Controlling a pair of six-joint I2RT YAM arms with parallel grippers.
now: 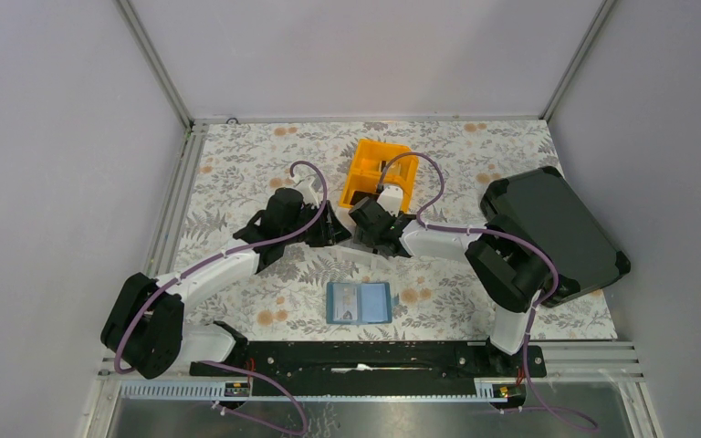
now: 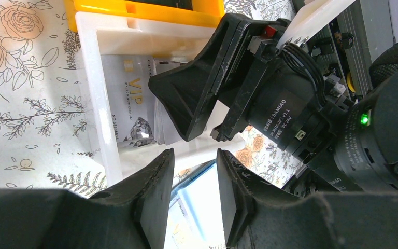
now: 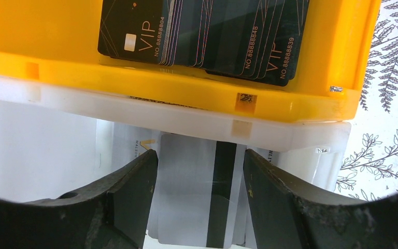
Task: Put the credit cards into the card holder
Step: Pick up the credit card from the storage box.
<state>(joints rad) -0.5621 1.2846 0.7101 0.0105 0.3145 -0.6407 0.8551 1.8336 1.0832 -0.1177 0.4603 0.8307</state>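
The pale silver credit card (image 3: 186,197) with a black stripe lies on a stack of pale cards in the white bin (image 3: 41,145). My right gripper (image 3: 201,161) reaches into that bin, and its fingers press the card's two long edges. Several dark VIP credit cards (image 3: 207,36) lie in the orange bin (image 3: 134,78) just beyond. The teal-blue card holder (image 1: 359,303) lies open on the table near the arm bases. My left gripper (image 1: 336,230) is open and empty beside the right gripper (image 1: 371,219). The card holder shows between its fingers in the left wrist view (image 2: 197,207).
The orange bin (image 1: 365,164) and the white bin (image 2: 98,78) stand together at the table's centre back. A large black hard case (image 1: 557,228) sits at the right edge. A pale VIP card (image 2: 129,104) lies in the white bin under the right gripper's finger.
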